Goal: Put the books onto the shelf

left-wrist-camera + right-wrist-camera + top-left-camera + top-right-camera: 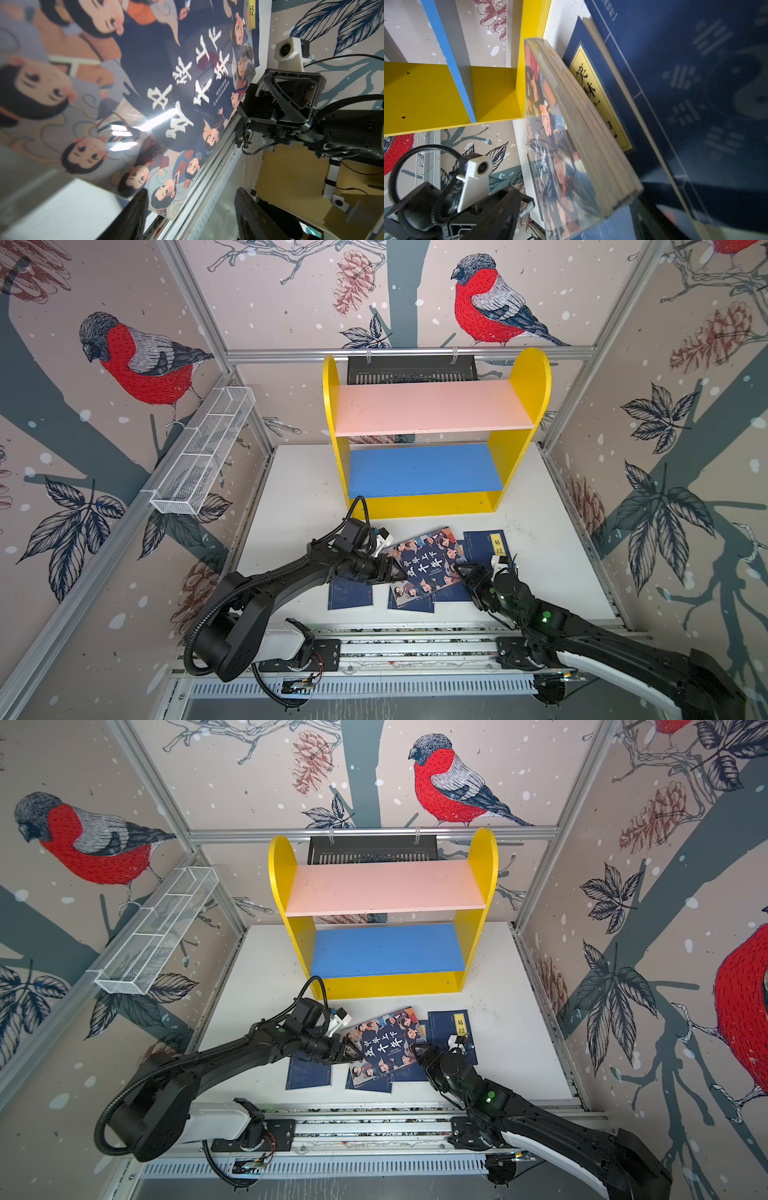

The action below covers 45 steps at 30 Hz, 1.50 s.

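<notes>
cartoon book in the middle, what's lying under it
Navy-blue books poke out from under the cartoon book; the right wrist view shows one with a yellow label beneath its edge. How many it covers, and their other labels, are hidden.

The two-tier shelf stood at the back of the table. The slotted tray hung on the rail behind it, and the wire-mesh basket on the left wall. In front of the shelf, the large cartoon-cover book lay tilted over thin books. The right thin book and the near thin book jutted from beneath it, and the left thin book lay beside it.
</notes>
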Motion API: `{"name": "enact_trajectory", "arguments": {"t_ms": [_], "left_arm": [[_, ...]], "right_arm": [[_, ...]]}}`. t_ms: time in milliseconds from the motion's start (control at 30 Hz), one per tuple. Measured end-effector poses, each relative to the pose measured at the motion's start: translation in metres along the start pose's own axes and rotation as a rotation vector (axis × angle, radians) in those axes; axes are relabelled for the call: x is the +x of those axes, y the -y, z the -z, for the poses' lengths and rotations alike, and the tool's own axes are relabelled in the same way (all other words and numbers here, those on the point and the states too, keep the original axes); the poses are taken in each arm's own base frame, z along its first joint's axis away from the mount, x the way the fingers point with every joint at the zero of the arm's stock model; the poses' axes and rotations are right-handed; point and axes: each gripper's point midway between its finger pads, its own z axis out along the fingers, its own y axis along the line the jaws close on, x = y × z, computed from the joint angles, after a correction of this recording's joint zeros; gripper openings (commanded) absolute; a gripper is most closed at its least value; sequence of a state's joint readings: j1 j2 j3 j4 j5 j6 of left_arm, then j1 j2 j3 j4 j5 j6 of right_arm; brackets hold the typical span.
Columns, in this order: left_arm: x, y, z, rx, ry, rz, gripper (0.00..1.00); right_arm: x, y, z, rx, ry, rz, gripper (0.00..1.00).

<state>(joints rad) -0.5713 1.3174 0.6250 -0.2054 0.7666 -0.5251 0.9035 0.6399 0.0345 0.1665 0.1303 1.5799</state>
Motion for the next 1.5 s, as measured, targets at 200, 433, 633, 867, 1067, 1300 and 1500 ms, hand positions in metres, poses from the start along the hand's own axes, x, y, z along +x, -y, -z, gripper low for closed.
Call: {"name": "enact_trajectory", "arguments": {"t_ms": [200,433,633,867,1067,1300,1500], "left_arm": [[-0.012,0.002,0.018,-0.078,0.082,-0.111,0.67],[-0.032,-0.007,0.026,-0.186,0.16,-0.239,0.65],[-0.047,-0.026,0.02,-0.277,0.18,-0.283,0.65],[-0.057,-0.034,0.016,-0.319,0.22,-0.316,0.65],[-0.063,-0.049,0.013,-0.391,0.237,-0.341,0.65],[-0.063,-0.056,0.0,-0.403,0.211,-0.342,0.63],[-0.066,-0.041,-0.017,-0.317,0.191,-0.374,0.62]], "right_arm": [[0.002,-0.003,-0.004,0.004,-0.016,0.011,0.84],[0.005,-0.005,-0.006,-0.001,-0.035,0.01,0.84],[0.006,-0.005,-0.006,0.0,-0.04,0.01,0.84],[0.007,-0.006,-0.006,-0.003,-0.045,0.01,0.84],[0.008,-0.004,-0.007,0.001,-0.049,0.011,0.84],[0.009,-0.006,-0.011,-0.004,-0.058,0.02,0.84],[0.012,-0.012,-0.018,0.0,-0.069,0.034,0.85]]}}
